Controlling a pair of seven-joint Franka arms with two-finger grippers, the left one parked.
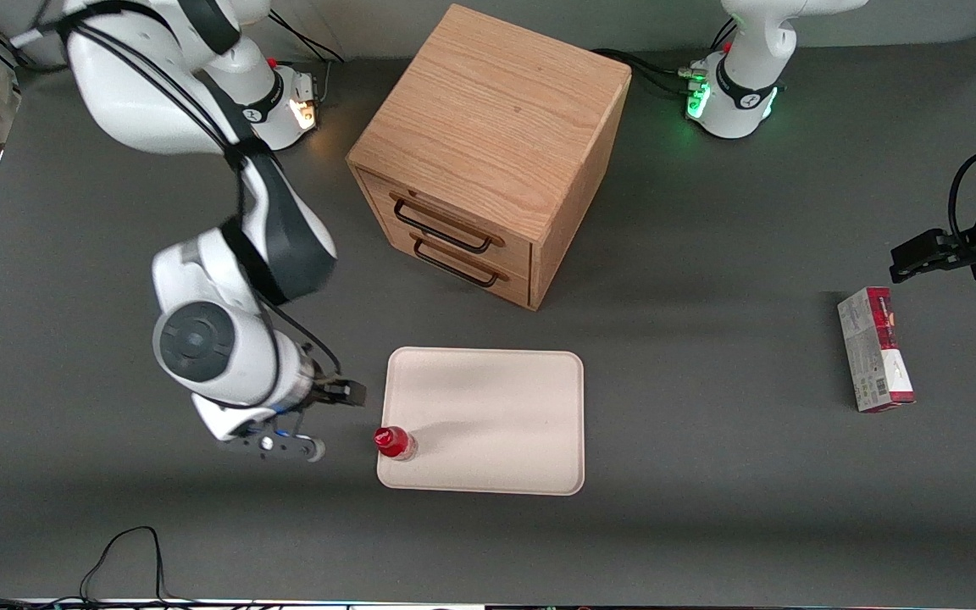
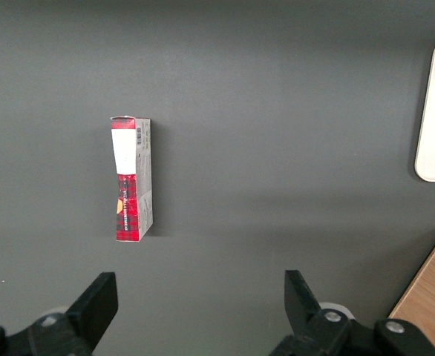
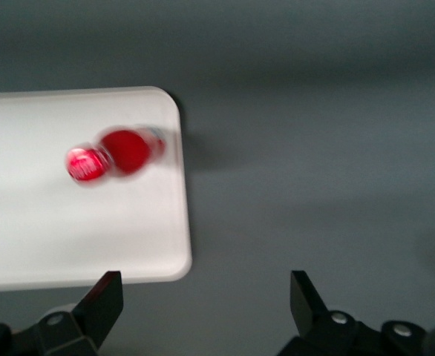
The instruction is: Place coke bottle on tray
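The coke bottle (image 1: 393, 442), small and red with a red cap, stands upright on the cream tray (image 1: 488, 407), just inside the tray's corner nearest the front camera at the working arm's end. In the right wrist view the coke bottle (image 3: 117, 154) shows blurred on the tray (image 3: 69, 237) near its rounded corner. My gripper (image 1: 331, 421) hangs over the bare table beside that corner, apart from the bottle. It is open, and between its fingers only grey table shows around my gripper (image 3: 206, 297).
A wooden drawer cabinet (image 1: 488, 144) with two handled drawers stands farther from the front camera than the tray. A red-and-grey carton (image 1: 875, 349) lies toward the parked arm's end. Cables trail along the table's near edge (image 1: 128, 551).
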